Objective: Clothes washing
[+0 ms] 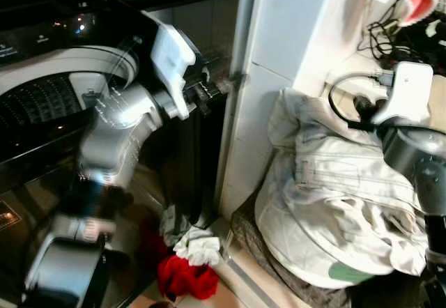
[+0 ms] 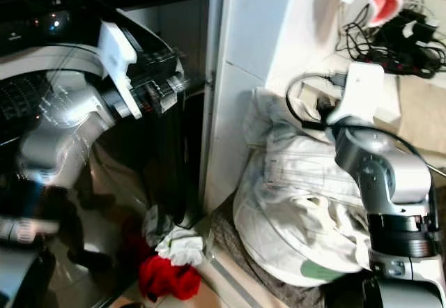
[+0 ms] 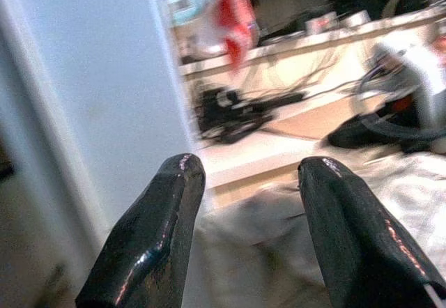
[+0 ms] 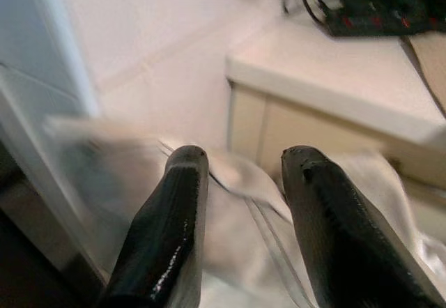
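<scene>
- One heap of white laundry (image 1: 334, 203) lay piled on a dark basket beside the white wall panel (image 1: 268, 78), below a counter (image 4: 348, 78) strewn with black cables.
- The right pincer (image 4: 240, 175) hung just above the heap, fingers parted and holding nothing.
- The left pincer (image 3: 244, 203) was raised by the washing machine (image 1: 42, 99), released, well apart from the heap.
- Two small items lay on the floor: one red cloth (image 1: 185, 279) and one white cloth (image 1: 198, 247), touching.

white tiled wall (image 1: 293, 22), cluttered ledge (image 1: 390, 64)
</scene>
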`<state>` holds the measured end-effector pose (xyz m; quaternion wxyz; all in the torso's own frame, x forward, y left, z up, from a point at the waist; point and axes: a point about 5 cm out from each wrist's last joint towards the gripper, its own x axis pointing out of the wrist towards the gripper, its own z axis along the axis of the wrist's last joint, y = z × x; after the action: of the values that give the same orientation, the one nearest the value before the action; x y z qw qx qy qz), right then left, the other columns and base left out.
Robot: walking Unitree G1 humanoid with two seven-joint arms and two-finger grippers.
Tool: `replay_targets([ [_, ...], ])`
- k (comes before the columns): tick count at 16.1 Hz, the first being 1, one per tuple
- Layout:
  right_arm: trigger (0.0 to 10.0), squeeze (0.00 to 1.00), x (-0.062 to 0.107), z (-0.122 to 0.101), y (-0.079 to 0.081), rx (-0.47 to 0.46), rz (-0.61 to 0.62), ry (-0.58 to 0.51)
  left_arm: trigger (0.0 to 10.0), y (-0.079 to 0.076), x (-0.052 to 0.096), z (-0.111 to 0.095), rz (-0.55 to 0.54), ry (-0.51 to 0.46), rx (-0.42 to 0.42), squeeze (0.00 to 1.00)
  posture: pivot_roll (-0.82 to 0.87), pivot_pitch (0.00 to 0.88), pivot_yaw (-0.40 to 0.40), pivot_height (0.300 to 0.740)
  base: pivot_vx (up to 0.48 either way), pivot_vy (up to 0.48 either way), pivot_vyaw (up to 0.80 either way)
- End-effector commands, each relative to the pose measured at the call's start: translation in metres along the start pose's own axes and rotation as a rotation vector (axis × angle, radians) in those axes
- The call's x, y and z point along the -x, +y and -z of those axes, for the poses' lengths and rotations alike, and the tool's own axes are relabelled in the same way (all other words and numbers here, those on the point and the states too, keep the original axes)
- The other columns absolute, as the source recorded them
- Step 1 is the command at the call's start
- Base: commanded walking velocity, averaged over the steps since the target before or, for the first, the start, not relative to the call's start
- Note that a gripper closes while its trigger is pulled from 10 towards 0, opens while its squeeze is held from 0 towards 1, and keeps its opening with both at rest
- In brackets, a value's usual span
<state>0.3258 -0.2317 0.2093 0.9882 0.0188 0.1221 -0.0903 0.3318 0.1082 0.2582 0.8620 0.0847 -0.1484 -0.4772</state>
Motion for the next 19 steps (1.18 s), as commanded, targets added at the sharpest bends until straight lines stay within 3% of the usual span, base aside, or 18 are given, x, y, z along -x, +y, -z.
replay_targets([
  [1, 10.0, 1.0, 0.0, 0.003, -0.01, 0.075, -0.008, 0.038, 10.0, -0.02, 0.001, -0.009, 0.082, -0.024, 0.036, 0.0, -0.04, 0.0, -0.04, 0.74, 0.0, 0.0, 0.0],
  [3, 10.0, 1.0, 0.005, 0.008, -0.015, 0.185, -0.065, 0.125, 10.0, -0.038, 0.006, -0.008, 0.147, -0.003, 0.075, 0.0, -0.04, 0.0, -0.043, 0.74, 0.0, 0.0, 0.0],
  [5, 10.0, 1.0, 0.017, 0.011, -0.037, 0.435, -0.053, 0.251, 10.0, -0.054, 0.014, -0.005, 0.205, 0.037, 0.126, 0.0, -0.05, 0.0, -0.042, 0.74, 0.0, 0.0, 0.0],
  [6, 10.0, 1.0, 0.021, 0.01, -0.044, 0.459, -0.046, 0.278, 10.0, -0.059, 0.016, -0.005, 0.222, 0.05, 0.145, 0.0, -0.05, 0.0, -0.041, 0.74, 0.0, 0.0, 0.0],
  [9, 10.0, 1.0, 0.032, 0.012, -0.054, 0.411, -0.055, 0.352, 10.0, -0.071, 0.021, -0.005, 0.292, 0.105, 0.176, 0.0, -0.05, 0.0, -0.043, 0.74, 0.0, 0.0, 0.0],
  [11, 10.0, 0.56, 0.037, 0.023, -0.059, 0.38, -0.035, 0.451, 10.0, -0.074, 0.023, -0.002, 0.301, 0.138, 0.175, 0.0, -0.05, 0.0, -0.039, 0.74, 0.0, 0.0, 0.0],
  [12, 10.0, 0.0, 0.039, 0.033, -0.057, 0.354, -0.061, 0.482, 10.0, -0.074, 0.023, -0.001, 0.293, 0.145, 0.178, 0.0, -0.06, 0.0, -0.038, 0.74, 0.0, 0.0, 0.0],
  [14, 10.0, 0.0, 0.04, 0.046, -0.06, 0.347, -0.041, 0.54, 10.0, -0.076, 0.022, -0.002, 0.289, 0.147, 0.185, 0.0, -0.06, 0.0, -0.037, 0.74, 0.0, 0.0, 0.0],
  [18, 10.0, 0.0, 0.032, 0.061, -0.066, 0.204, -0.025, 0.533, 10.0, -0.079, 0.02, -0.002, 0.288, 0.147, 0.188, 0.0, -0.05, 0.0, -0.04, 0.74, 0.0, 0.0, 0.0],
  [19, 3.7, 0.0, 0.032, 0.063, -0.068, 0.204, -0.009, 0.533, 10.0, -0.079, 0.02, -0.002, 0.286, 0.147, 0.188, 0.0, -0.05, 0.0, -0.04, 0.74, 0.0, 0.0, 0.0],
])
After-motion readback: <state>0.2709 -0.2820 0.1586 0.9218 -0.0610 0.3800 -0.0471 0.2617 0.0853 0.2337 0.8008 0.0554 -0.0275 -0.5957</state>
